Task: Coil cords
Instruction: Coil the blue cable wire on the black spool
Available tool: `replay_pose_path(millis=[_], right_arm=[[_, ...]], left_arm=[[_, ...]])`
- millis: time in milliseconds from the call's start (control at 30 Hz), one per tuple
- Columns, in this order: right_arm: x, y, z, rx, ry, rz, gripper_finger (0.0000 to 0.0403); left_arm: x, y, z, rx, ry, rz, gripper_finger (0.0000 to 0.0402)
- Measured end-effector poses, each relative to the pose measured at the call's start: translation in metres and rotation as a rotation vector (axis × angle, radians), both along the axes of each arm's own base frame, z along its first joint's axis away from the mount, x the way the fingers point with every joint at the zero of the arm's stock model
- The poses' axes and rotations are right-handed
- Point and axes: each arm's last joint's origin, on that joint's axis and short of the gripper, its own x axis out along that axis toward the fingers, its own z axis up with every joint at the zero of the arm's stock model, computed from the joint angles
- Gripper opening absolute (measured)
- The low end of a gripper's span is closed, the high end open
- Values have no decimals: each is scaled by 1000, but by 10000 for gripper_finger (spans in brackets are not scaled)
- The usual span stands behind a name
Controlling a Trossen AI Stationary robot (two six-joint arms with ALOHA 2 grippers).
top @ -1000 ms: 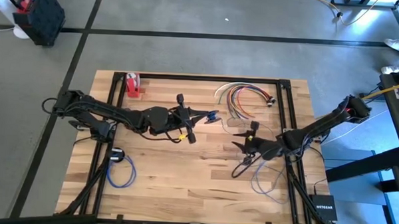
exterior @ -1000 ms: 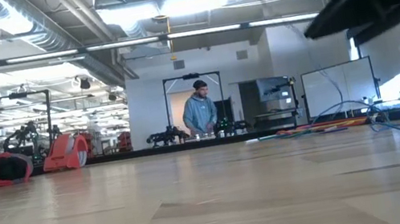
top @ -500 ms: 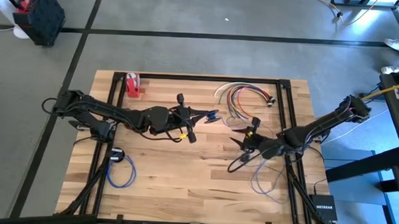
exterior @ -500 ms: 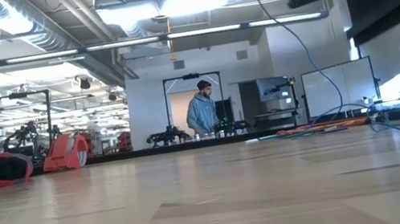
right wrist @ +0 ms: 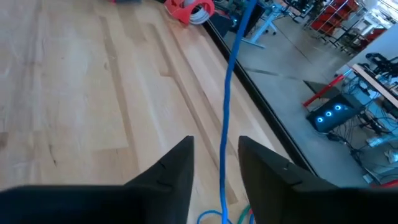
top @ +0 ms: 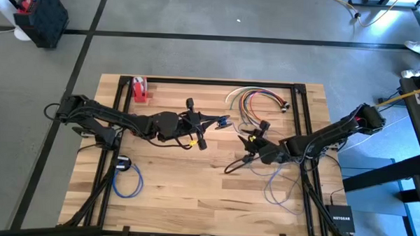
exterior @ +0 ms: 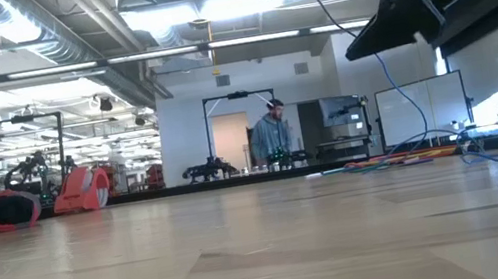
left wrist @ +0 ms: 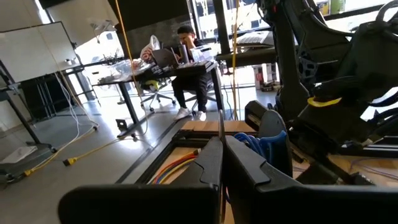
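Observation:
A blue cord (right wrist: 225,124) runs from my left gripper (top: 221,121), which is shut above the table's middle, to a slack loop (top: 276,189) lying on the table at the near right. My right gripper (top: 248,143) hovers just right of the left one. Its fingers stand open on either side of the cord, and I cannot tell whether they touch it. In the low view the cord (exterior: 392,85) hangs from the right gripper down to the tabletop. More cords (top: 256,100), red, orange and white, lie in a bundle at the far right. My left gripper holds a dark spool of the blue cord (top: 225,121) at the tips of its shut fingers, which lie level and point toward the table's right edge. The blue loops (left wrist: 254,144) show just past the fingertips, lifted clear of the table. The exact place of contact is hidden by the fingers.
A red tape holder (top: 139,89) stands at the far left. A coiled blue cord (top: 139,188) with a black disc (top: 123,162) lies at the near left. A black box (top: 339,219) sits off the near right corner. A person (exterior: 275,140) stands far behind the table.
My right gripper has moved toward the table's left, closer to the left gripper, and has turned somewhat. The blue cord now passes between its fingers and hangs below it. The person in the room behind has walked to the right.

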Motion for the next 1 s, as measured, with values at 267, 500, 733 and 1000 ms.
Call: replay_pose_path(millis=[267,500,733,1000], right_arm=[[1,8,16,-13,25,64,47],[1,12,25,-20,59,75,68],[-4,10,20,-15,130,53,117],[-5,10,18,-13,147,47,70]], left_arm=[[0,0,-1,1,8,-2,1],[0,0,-1,0,8,-2,1],[0,0,-1,0,8,-1,1],[0,0,-1,0,10,-1,1]])
